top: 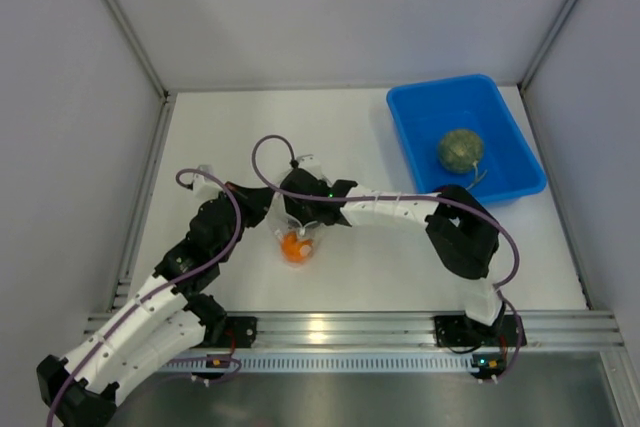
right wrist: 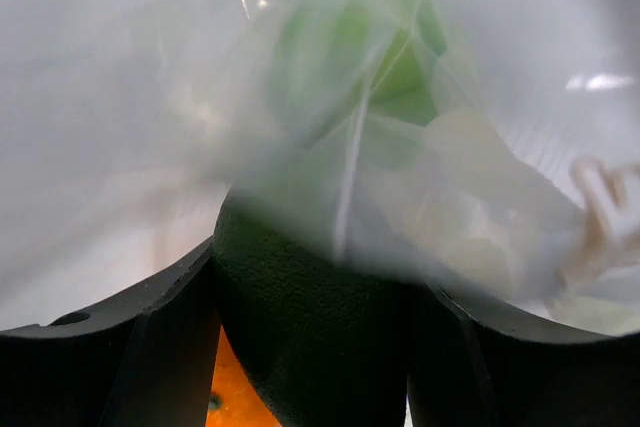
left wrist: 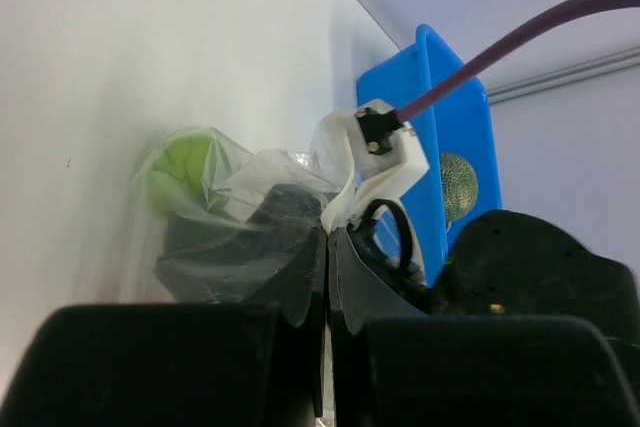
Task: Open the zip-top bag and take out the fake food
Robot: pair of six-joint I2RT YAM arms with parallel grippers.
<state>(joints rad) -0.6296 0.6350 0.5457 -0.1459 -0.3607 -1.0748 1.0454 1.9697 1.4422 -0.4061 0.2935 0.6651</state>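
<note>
The zip-top bag [top: 296,235] stands at the table's middle, with an orange [top: 294,246] showing inside it. My left gripper [top: 266,209] comes at its top from the left. In the left wrist view that gripper [left wrist: 328,235] is shut on the bag's [left wrist: 240,197] clear film, and a green apple [left wrist: 182,169] shows through the film. My right gripper [top: 300,215] reaches into the bag's mouth from the right. In the right wrist view it [right wrist: 315,272] is shut on a dark rough piece [right wrist: 310,337] of fake food. Orange [right wrist: 236,399] lies below and the green apple [right wrist: 372,57] is blurred behind film.
A blue bin [top: 500,117] stands at the back right with a netted grey-green melon [top: 460,150] in it. The left wrist view shows the same bin [left wrist: 452,137] and melon [left wrist: 458,185] beyond the right arm. Grey walls close in the table on three sides.
</note>
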